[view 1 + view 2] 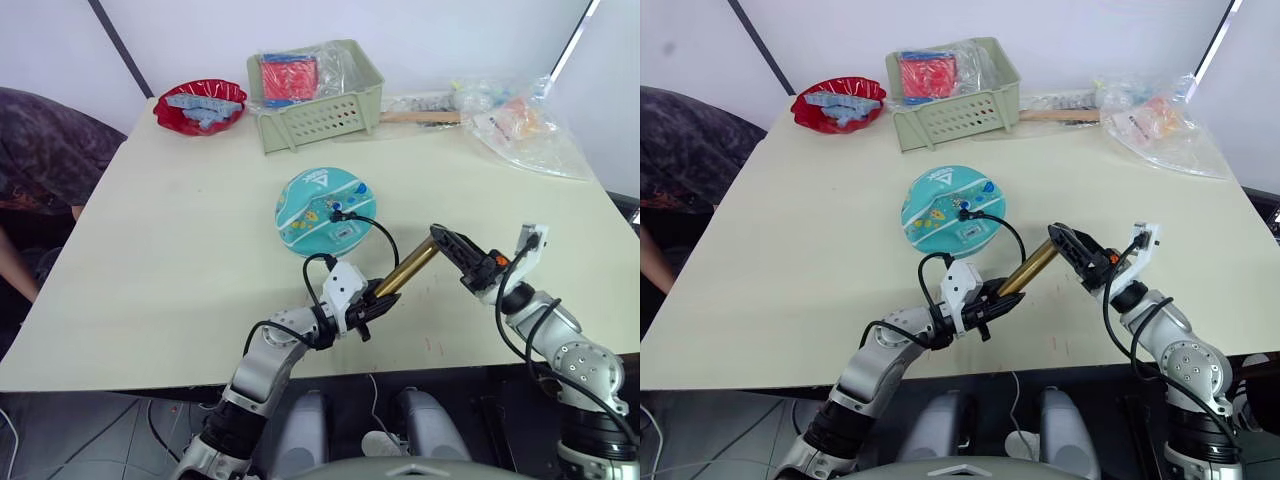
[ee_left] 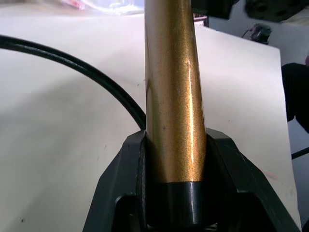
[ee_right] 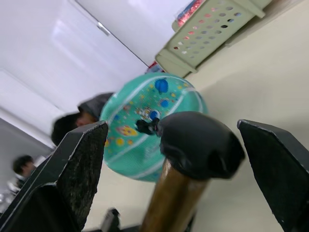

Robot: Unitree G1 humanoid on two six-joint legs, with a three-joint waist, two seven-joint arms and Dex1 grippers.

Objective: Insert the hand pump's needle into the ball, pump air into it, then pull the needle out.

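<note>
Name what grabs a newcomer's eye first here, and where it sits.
The teal ball sits mid-table with the hose's fitting plugged into its top. Nearer the robot, the gold pump slants between both arms: the left gripper is shut on its lower end, the right gripper open around its black handle. Behind stand a green basket and a red bowl.

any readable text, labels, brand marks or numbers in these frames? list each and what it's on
No legible words or numbers.
Ball: white triangle logo near its top, a sign with no readable letters; the colourful prints are pictures, too small to read.
Hand pump: plain bronze-gold barrel, no marking, also up close in the left wrist view.
Red packet in the green basket: any print is too blurred to read.
Plastic bags: contents too blurred to read.
</note>
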